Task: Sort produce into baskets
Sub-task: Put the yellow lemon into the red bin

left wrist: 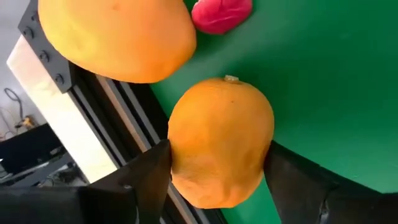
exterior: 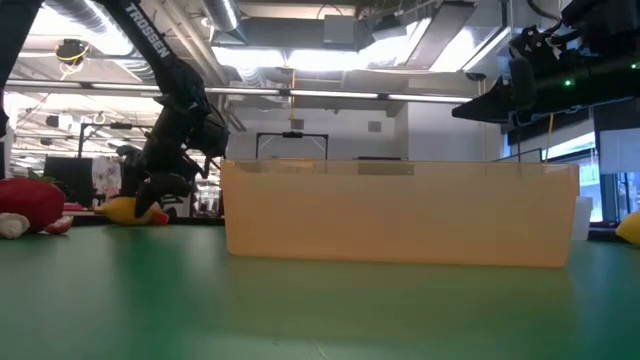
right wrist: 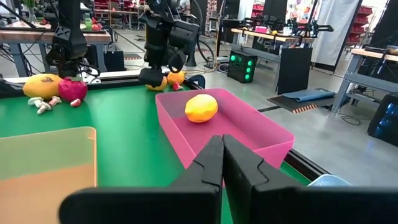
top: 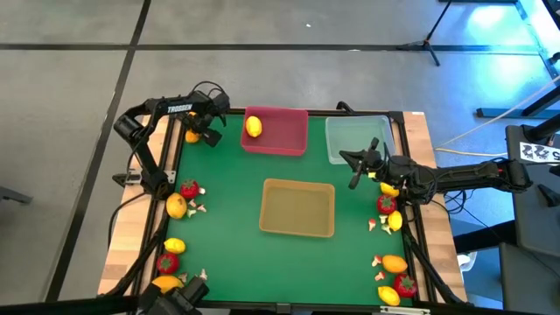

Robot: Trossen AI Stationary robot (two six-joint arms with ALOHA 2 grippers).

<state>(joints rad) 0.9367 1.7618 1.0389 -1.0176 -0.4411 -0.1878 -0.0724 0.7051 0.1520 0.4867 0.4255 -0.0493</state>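
Observation:
My left gripper (top: 198,131) is at the table's far left corner, slanting down, shut on an orange oval fruit (left wrist: 221,143). A second orange fruit (left wrist: 118,37) and a red piece (left wrist: 221,14) lie just beyond it. My right gripper (right wrist: 222,155) is shut and holds nothing; it hovers level at the right side (top: 354,171), near the clear basket (top: 346,140). The pink basket (top: 289,140) holds one yellow lemon (top: 253,127). The tan basket (top: 297,184) stands mid-table. My left gripper pinches the orange fruit between its two fingers, one finger (left wrist: 149,171) on each long side (left wrist: 177,158), near the fruit's lower half. The fingers come slanting down from above at the far left corner. Whether the fruit still rests on the mat, I cannot tell.
Loose produce lines both sides: a red fruit (top: 190,188), lemons (top: 176,206) and mushroom bits (top: 198,208) on the left; red fruits (top: 386,204), lemons and an orange fruit (top: 395,262) on the right. A black rail (left wrist: 124,118) edges the mat beside the held fruit.

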